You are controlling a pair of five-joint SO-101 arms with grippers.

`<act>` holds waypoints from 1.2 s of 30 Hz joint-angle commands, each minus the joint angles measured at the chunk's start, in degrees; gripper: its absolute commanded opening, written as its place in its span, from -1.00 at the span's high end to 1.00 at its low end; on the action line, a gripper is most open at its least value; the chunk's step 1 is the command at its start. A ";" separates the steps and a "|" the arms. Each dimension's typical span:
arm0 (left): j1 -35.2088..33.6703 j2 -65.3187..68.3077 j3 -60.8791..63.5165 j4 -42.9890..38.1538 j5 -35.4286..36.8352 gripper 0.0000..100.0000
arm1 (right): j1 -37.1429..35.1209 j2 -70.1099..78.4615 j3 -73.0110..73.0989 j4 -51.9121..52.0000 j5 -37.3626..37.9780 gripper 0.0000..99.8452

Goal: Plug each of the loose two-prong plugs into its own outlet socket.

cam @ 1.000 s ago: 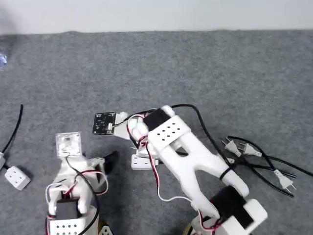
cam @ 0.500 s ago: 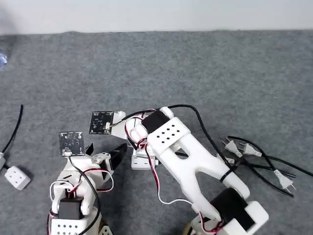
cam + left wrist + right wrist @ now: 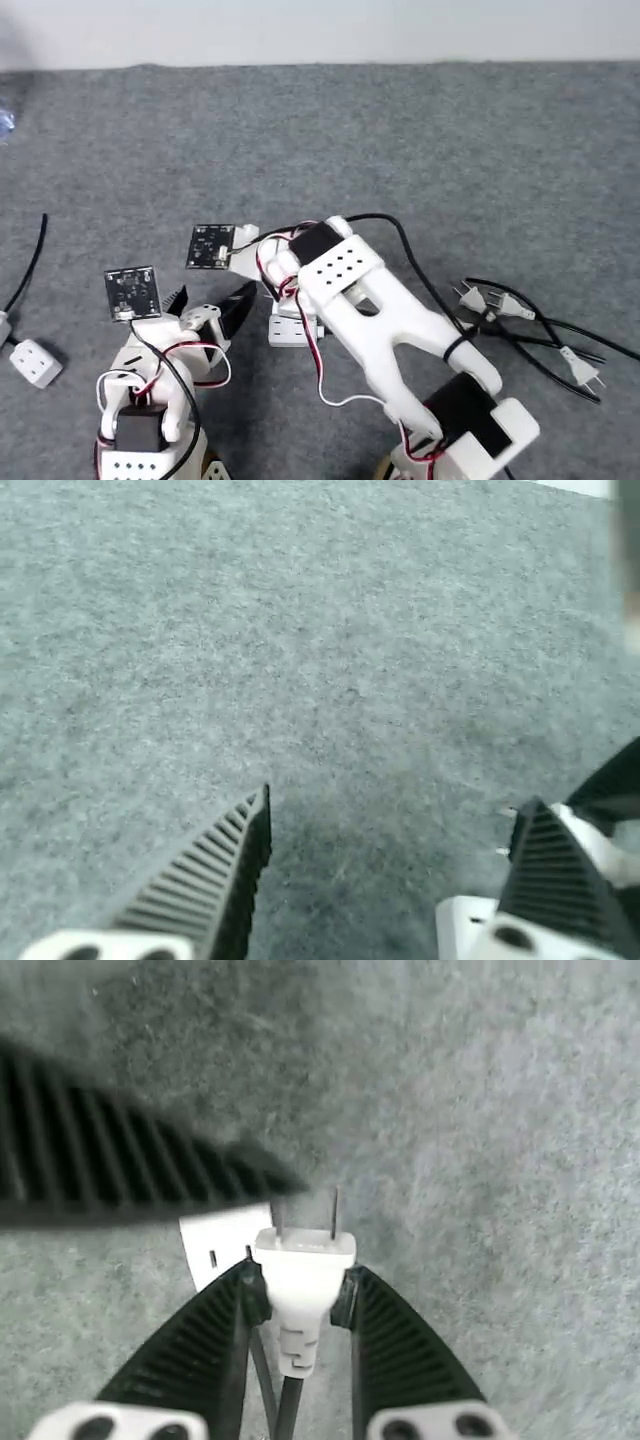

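My right gripper is shut on a white two-prong plug, prongs pointing away from the wrist. Just beside the plug lies a white outlet socket with its slots showing. In the high view this socket lies on the carpet beside the right arm, which covers its own gripper. My left gripper stands open next to the socket, one black ribbed finger crossing in front of the plug. In the left wrist view the left gripper holds nothing, and a corner of the socket shows.
Loose white plugs on black cords, one farther out, lie at the right. A second white socket cube with a black cable sits at the far left. Grey carpet stretches open at the back.
The left arm's wrist has swung and its open gripper has moved farther from the front, closer to the socket and the right gripper. The right arm has barely shifted.
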State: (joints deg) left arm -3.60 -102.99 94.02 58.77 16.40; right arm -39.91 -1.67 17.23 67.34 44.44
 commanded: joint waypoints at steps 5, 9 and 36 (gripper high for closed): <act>1.49 -0.44 2.07 -3.25 0.53 0.28 | -3.65 -2.24 -8.35 3.12 -2.02 0.98; 0.70 -0.44 2.15 -3.34 0.53 0.28 | -3.65 -5.76 -10.73 6.46 -2.73 0.98; 0.79 -0.44 2.33 -3.16 0.53 0.28 | -6.02 -11.91 -12.92 7.34 -3.96 0.98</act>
State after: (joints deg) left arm -2.81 -103.08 96.48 56.31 16.92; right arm -44.57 -10.11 9.67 75.34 41.19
